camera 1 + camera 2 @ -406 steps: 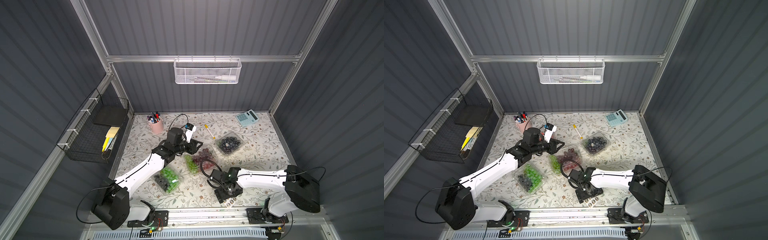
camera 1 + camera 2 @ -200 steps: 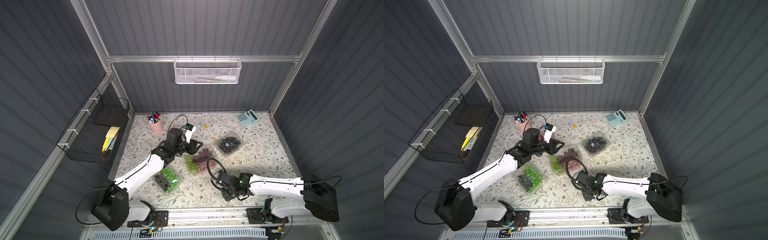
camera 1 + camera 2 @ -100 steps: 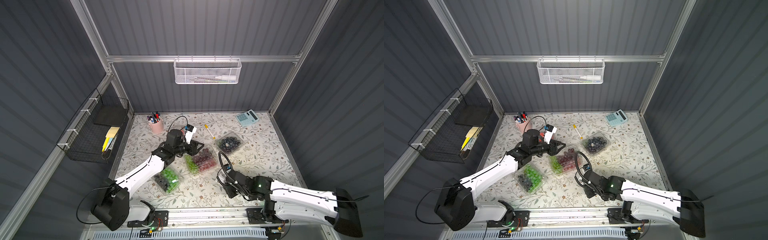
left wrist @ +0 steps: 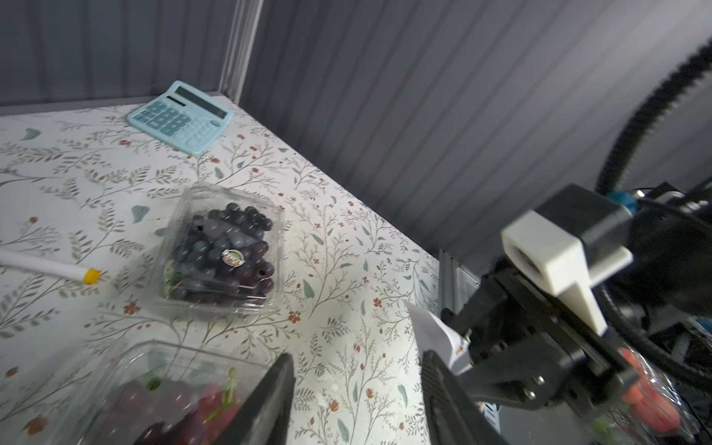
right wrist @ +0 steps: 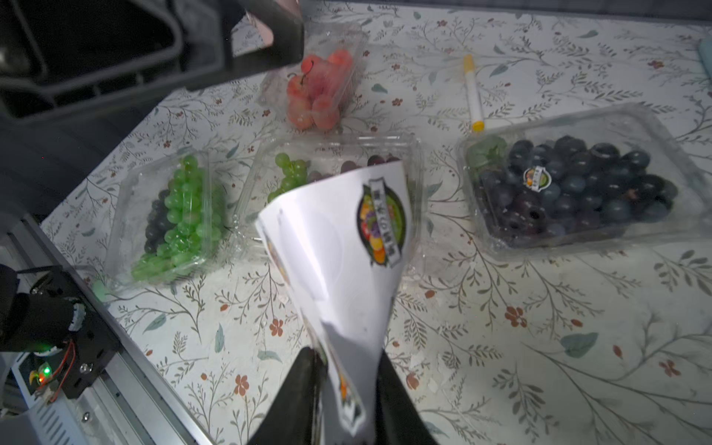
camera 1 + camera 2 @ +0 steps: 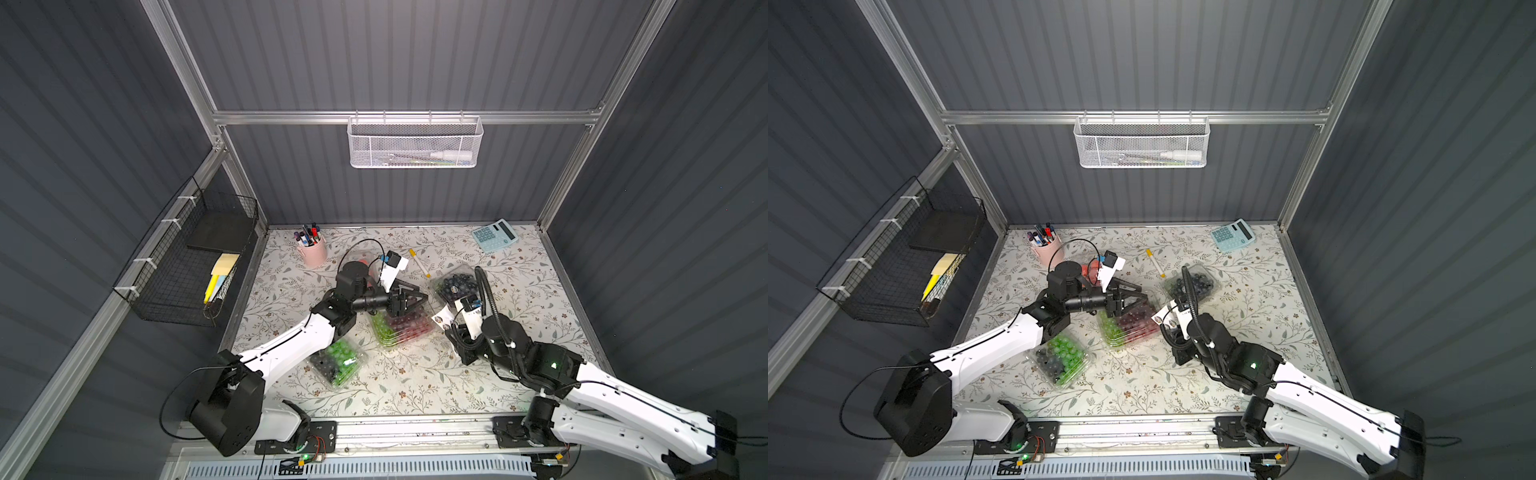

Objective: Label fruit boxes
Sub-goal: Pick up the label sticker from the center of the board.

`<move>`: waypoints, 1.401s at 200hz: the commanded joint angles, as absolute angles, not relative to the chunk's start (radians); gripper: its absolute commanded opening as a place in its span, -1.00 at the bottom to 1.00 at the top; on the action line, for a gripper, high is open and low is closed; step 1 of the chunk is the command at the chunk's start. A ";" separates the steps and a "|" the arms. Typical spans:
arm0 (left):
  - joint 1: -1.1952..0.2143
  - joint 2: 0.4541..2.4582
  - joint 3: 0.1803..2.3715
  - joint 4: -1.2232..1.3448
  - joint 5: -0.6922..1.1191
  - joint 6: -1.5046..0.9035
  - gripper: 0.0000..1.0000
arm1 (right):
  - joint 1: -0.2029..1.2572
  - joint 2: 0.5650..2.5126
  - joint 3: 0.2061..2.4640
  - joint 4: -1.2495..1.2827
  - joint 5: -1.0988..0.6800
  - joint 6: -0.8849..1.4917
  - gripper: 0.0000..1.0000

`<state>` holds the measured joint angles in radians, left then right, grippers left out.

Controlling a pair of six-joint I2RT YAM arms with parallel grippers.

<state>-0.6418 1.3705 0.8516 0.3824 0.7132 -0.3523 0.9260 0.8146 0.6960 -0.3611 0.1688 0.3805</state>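
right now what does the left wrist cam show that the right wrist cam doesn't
Only left wrist: the right tool seen from outside, shut on a corner of the white sheet of round stickers.
Only right wrist: the clear plastic punnet of green-and-black grapes and a printed sticker on that sheet.
Both: the clear plastic punnet of dark blueberries with a round sticker on its lid, the clear plastic punnet of green-and-red grapes, the white marker with a yellow cap.
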 commanded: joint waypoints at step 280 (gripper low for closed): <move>-0.678 1.365 0.982 0.140 0.878 0.023 -1.00 | 0.712 0.841 0.750 -0.200 -0.213 0.173 0.20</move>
<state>-0.6735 1.4017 0.9077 0.4076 0.8906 -0.2131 0.7567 0.8669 0.7464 -0.1276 -0.1085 0.2539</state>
